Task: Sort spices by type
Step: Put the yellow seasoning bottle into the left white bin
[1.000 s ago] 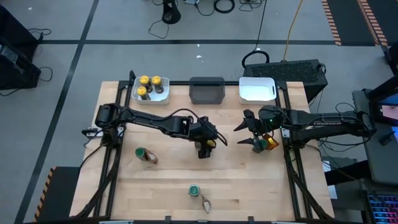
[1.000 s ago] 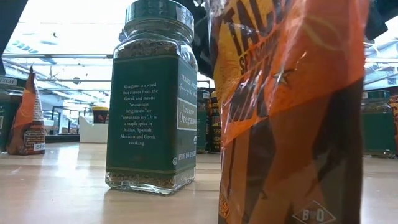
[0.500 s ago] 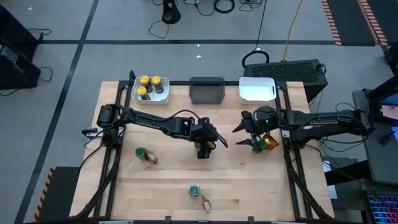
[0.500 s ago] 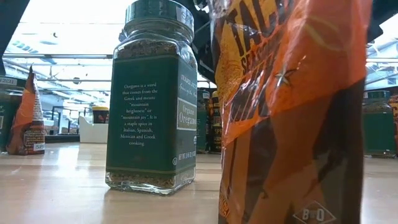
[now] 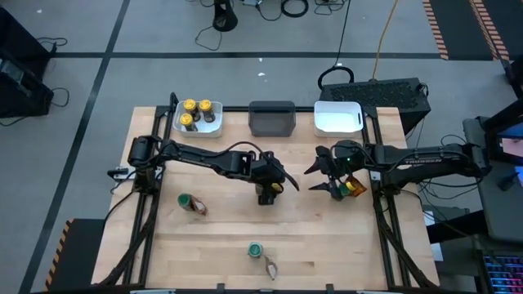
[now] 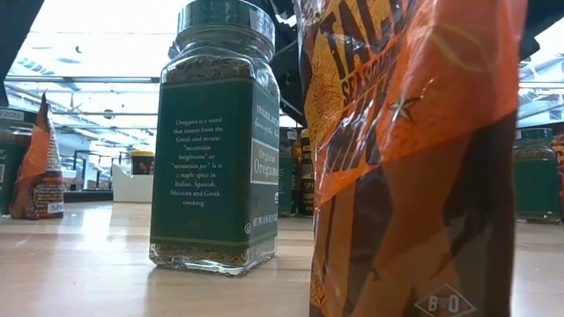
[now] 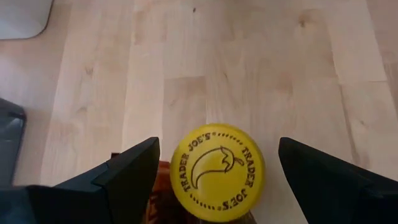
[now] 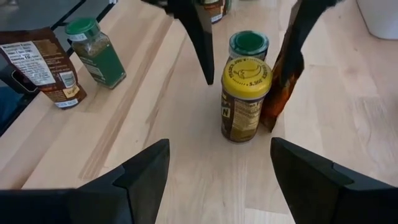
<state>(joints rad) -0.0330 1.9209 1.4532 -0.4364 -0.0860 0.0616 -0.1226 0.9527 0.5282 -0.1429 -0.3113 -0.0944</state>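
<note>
A dark jar with a yellow lid [image 7: 217, 174] stands upright on the table's middle [image 5: 276, 188], with an orange-brown packet [image 8: 283, 81] leaning beside it. My left gripper [image 7: 217, 144] hangs open over it, one finger on either side of the lid, touching nothing. My right gripper [image 8: 220, 144] stands open to the jar's right [image 5: 320, 175] and holds nothing. A green-lidded jar [image 8: 249, 45] stands just beyond the yellow-lidded one. Another green-lidded jar [image 5: 255, 248] and a packet [image 5: 270, 266] stand near the front edge; a third such pair [image 5: 191, 203] stands at the left.
Three bins line the far edge: a white bin [image 5: 198, 122] with three yellow-lidded jars, a dark grey bin [image 5: 271, 118] and a white bin [image 5: 337, 118]. A packet and a green lid [image 5: 352, 187] lie under my right wrist. Bare wood shows between the front pair and the arms.
</note>
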